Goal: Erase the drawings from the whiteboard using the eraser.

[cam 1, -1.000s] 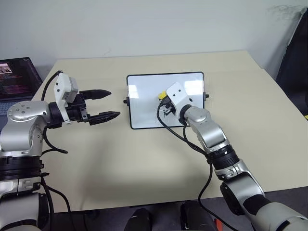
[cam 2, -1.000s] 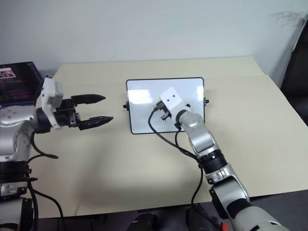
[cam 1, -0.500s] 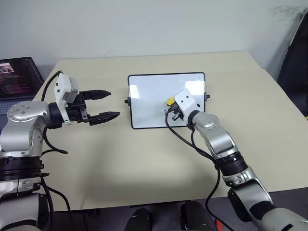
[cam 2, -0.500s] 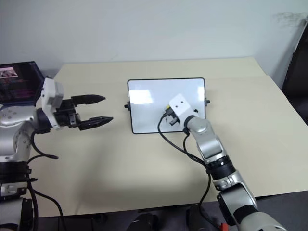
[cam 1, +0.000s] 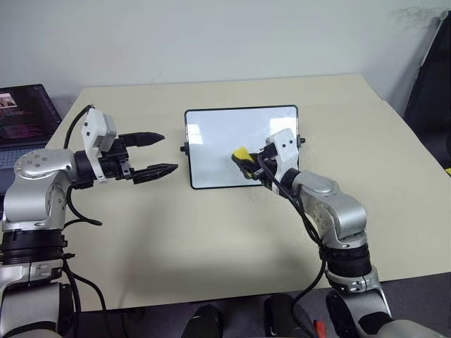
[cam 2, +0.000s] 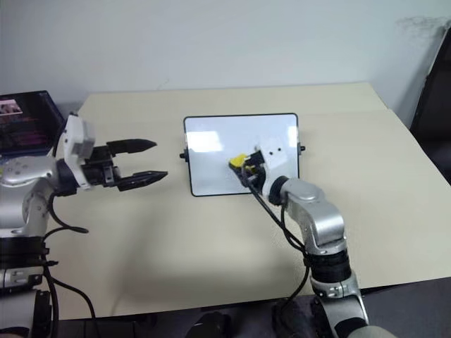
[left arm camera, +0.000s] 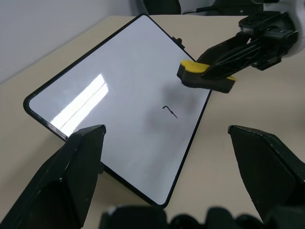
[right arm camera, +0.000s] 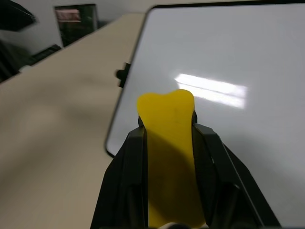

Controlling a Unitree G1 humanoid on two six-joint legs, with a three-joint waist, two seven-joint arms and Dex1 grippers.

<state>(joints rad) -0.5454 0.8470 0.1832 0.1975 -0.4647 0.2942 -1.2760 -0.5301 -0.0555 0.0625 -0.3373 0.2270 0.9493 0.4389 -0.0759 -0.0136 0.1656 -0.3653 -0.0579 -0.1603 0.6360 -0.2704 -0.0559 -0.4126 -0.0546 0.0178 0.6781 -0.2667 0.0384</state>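
The whiteboard (cam 1: 215, 137) lies flat on the beige table, just ahead of me. One small hook-shaped stroke of the drawings (left arm camera: 169, 110) shows on it in the left wrist view. My right gripper (cam 1: 248, 163) is shut on the yellow eraser (cam 1: 241, 153) with its black underside, over the board's near right part. The eraser (left arm camera: 205, 76) casts a soft shadow on the board beside the stroke and looks lifted off the surface. In the right wrist view the eraser (right arm camera: 167, 138) sits squeezed between the two black fingers. My left gripper (cam 1: 168, 151) hangs open and empty, left of the board.
A laptop (cam 1: 25, 113) with a lit dark screen stands at the table's far left corner. A dark object (cam 1: 431, 84) leans beyond the table's right edge. Bare tabletop (cam 1: 197, 232) stretches between the board and the near edge.
My right gripper has drawn back toward the board's near edge with the eraser and rolled at the wrist. The left arm has not moved.
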